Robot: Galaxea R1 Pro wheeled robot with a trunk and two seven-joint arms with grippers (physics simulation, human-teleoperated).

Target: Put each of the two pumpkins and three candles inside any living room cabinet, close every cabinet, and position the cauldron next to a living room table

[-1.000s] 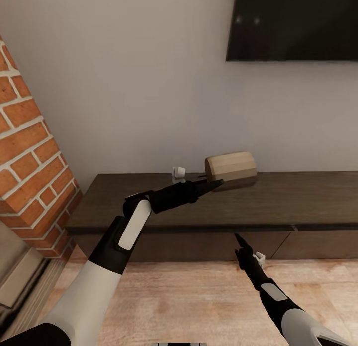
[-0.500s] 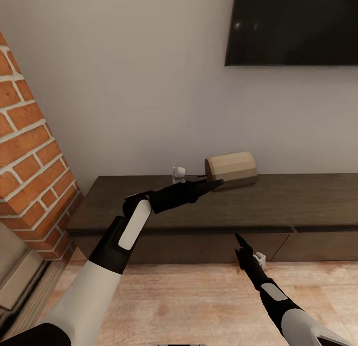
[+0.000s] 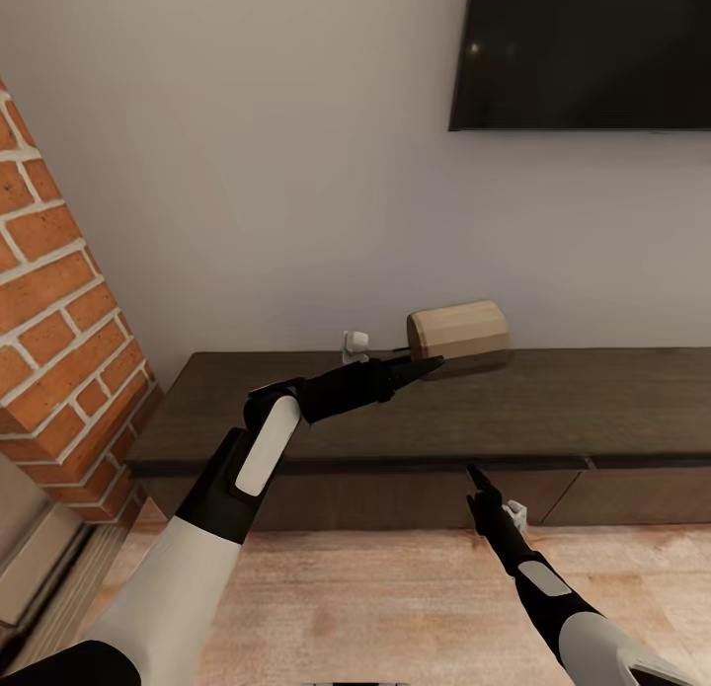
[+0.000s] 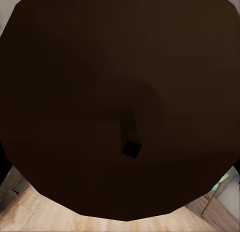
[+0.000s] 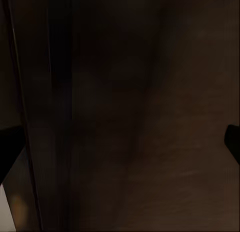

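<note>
Tan candle [image 3: 459,337] lies sideways, clamped at its end by the left gripper [image 3: 427,364] (above the cabinet [image 3: 612,395]).

One candle [image 3: 459,335], one cabinet [image 3: 612,400], two grippers, left [image 3: 431,363] and right [image 3: 473,472], one television [image 3: 592,49] and one brick column [image 3: 59,321] were counted.

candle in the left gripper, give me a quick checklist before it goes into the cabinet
1. Candle held at left gripper: ok, it hangs above the cabinet top.
2. Grip firmness: cannot tell, the fingers are hidden behind the candle's end.
3. Cabinet drawer open to receive it: not ok, the fronts look shut.
4. Right gripper placed at a drawer front: ok, close to it.
5. Right gripper open: cannot tell.
</note>
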